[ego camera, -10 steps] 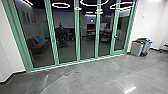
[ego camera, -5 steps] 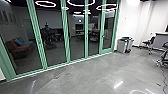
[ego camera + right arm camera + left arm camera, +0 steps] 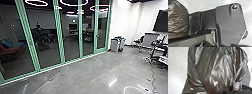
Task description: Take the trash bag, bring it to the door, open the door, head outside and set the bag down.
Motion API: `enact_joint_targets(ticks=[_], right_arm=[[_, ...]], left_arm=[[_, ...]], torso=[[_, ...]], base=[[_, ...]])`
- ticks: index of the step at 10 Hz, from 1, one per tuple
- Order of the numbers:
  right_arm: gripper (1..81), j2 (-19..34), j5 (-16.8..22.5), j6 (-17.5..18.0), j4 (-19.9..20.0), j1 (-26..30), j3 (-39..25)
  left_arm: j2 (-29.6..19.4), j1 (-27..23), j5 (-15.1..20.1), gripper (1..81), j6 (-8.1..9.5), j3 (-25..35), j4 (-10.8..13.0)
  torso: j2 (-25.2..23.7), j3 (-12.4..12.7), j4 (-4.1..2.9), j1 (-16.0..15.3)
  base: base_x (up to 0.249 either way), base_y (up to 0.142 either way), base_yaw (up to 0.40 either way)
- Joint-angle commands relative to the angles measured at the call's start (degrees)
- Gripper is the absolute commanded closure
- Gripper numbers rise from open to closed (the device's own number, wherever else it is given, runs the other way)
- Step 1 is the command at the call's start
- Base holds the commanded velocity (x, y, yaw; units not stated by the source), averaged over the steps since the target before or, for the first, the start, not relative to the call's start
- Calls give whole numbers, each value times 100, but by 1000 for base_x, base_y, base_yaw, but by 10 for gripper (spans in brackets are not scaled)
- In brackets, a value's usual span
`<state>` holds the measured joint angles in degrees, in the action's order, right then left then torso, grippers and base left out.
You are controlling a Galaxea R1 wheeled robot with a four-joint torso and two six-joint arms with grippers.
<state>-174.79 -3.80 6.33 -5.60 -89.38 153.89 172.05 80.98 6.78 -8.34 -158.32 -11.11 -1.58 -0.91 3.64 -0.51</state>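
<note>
While the glossy dark plastic trash bag [image 3: 221,72] bulges right by the left gripper, the pick-up looks done and the carrying leg seems to be on, though I can't tell what state either gripper is in. Well ahead of both grippers, across the polished concrete floor [image 3: 87,72], green-framed glass panels [image 3: 70,45] stand closed, so reaching and opening the door, getting outside and setting the bag down are all left to do!

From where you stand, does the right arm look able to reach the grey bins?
Probably not: the grey bins stand well ahead, near the far end of the green-framed glass wall, with a stretch of floor between.
</note>
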Motion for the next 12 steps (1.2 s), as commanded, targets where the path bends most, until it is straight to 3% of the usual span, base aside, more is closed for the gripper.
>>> enact_joint_targets(ticks=[1, 12], right_arm=[[10, -41, 266, 9, 15, 276, -18], [10, -41, 266, 9, 15, 276, -18]], left_arm=[[-30, -350, 351, 811, -19, -15, 30], [-38, -350, 307, 811, -10, -59, 12]], torso=[[0, 0, 0, 0], [0, 0, 0, 0]], base=[[0, 0, -91], [0, 0, -8]])
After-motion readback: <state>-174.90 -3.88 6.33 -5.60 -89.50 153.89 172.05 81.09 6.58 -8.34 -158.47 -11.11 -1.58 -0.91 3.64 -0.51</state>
